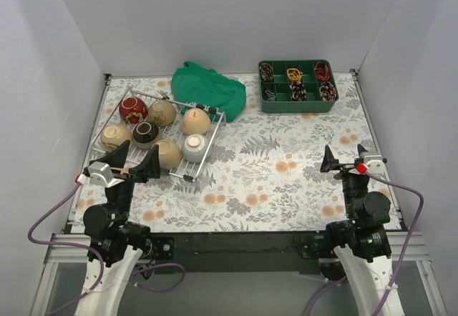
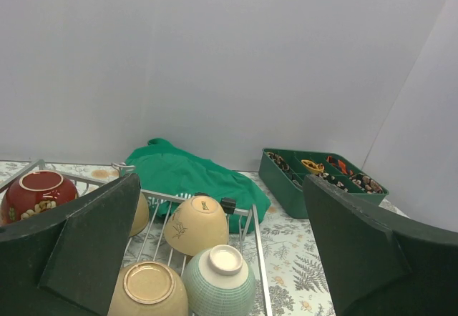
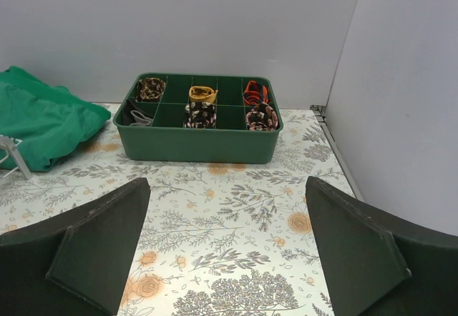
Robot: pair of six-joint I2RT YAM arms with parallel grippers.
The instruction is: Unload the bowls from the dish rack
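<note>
The silver wire dish rack (image 1: 212, 118) lies at the left of the table and holds several upturned bowls: a red one (image 1: 133, 109), a dark one (image 1: 146, 133), tan ones (image 1: 196, 121) and a pale green one (image 1: 195, 146). My left gripper (image 1: 124, 161) is open and empty, just in front of the rack's near edge. In the left wrist view the pale green bowl (image 2: 218, 282) and a tan bowl (image 2: 195, 223) show between the open fingers (image 2: 93, 244). My right gripper (image 1: 347, 159) is open and empty at the right, far from the rack.
A green cloth (image 1: 209, 89) lies bunched behind the rack, touching its far corner. A green compartment tray (image 1: 298, 105) of small items stands at the back right; it also shows in the right wrist view (image 3: 197, 143). White walls close in the table on three sides.
</note>
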